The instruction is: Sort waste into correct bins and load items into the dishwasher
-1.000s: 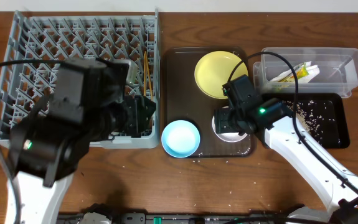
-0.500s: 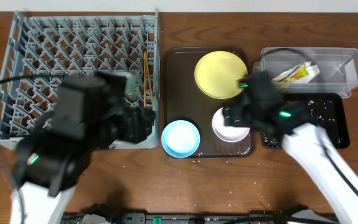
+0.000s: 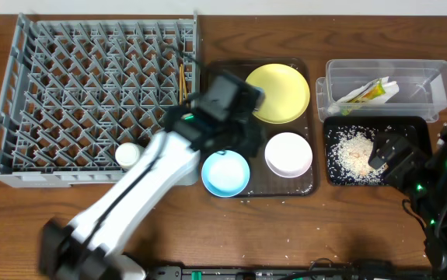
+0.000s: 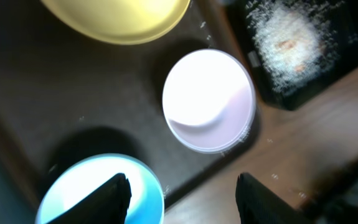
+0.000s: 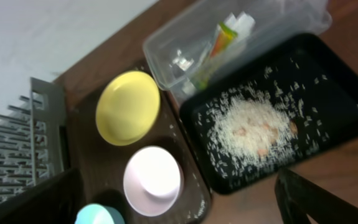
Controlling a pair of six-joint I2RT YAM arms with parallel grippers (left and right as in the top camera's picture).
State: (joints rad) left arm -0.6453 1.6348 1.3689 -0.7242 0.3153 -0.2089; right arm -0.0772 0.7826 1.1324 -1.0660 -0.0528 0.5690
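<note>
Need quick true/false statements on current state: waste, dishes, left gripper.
The rice scraps lie in the black tray. True.
The snack wrapper is on the brown serving tray. False: it is in the clear tub.
The small white cup sits in the dish rack. True.
The yellow plate is in the rack. False: it is on the brown serving tray.
The left gripper grips the blue bowl. False: it is open and empty.

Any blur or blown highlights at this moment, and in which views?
Overhead: the dish rack is crisp, while the left arm looks slightly smeared. Left wrist: the whole frame is soft, and the white bowl is blown out to featureless white. Right wrist: mild blur, but the rice scraps and yellow plate are readable.
</note>
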